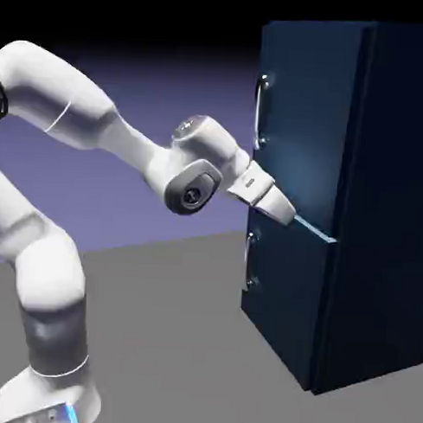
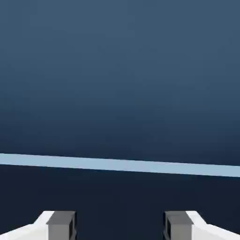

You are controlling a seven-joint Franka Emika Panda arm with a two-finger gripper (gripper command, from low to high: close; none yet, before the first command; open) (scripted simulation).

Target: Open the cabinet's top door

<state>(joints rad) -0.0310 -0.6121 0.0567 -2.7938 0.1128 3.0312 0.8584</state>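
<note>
I had the gripper [image 1: 283, 209] spread wide and empty against the cabinet [image 1: 371, 213] front at the top door's [image 1: 305, 124] bottom edge, its upright handle [image 1: 260, 113] lying above, near that door's free edge.

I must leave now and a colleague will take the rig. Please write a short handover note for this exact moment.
Gripper: open and empty; in the hand view nothing sits between the fingertips.
Position: it points at the front of the cabinet, low on the top door, close to the pale seam above the lower door. Whether it touches the door cannot be told.
Handle: the top door's silver bar is higher up, near the door's edge, and not grasped.
Done: approach only; the top door looks shut.
Left: raise the gripper to the handle, close on it, pull the door open.
</note>
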